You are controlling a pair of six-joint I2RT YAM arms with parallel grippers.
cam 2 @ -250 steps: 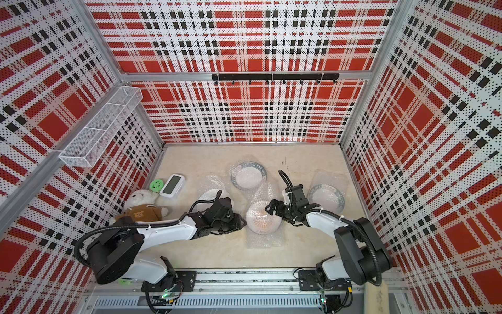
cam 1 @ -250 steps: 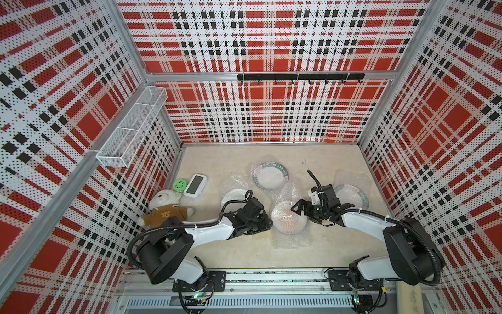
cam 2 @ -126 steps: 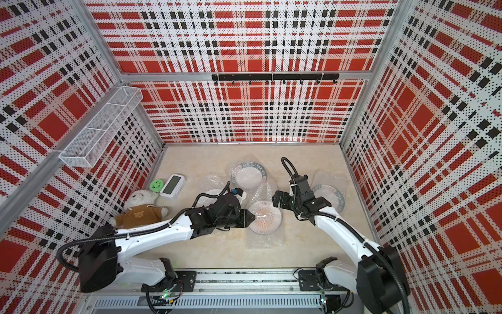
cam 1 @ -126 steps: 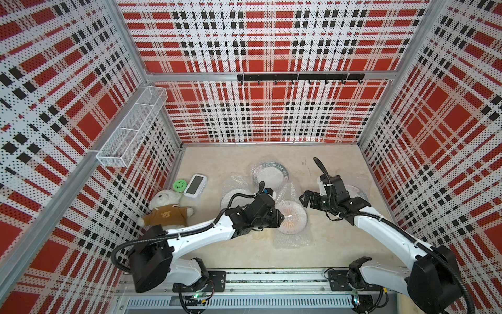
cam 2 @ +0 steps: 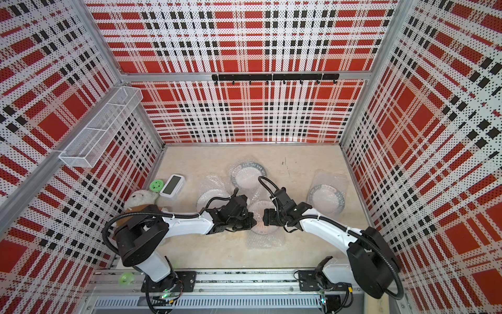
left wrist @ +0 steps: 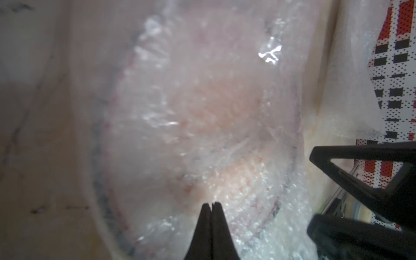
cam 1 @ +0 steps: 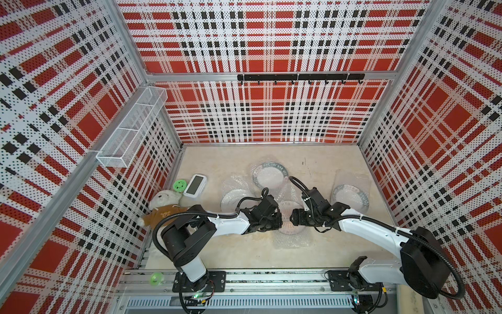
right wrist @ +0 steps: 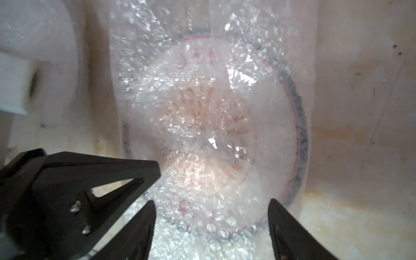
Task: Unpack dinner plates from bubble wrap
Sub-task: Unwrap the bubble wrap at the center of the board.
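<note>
Here the wrapped dinner plate lies flat on the table under its bubble wrap. At one edge of the plate the left gripper is clenched against the film, though I cannot tell whether it pinches any. At the opposite edge the right gripper gapes. Best to peel slowly, steadying the plate. A second ago the left gripper stood half open and the right farther off.

Beige tabletop bears bubble wrap, a green disc, white clock and teddy bear.
</note>
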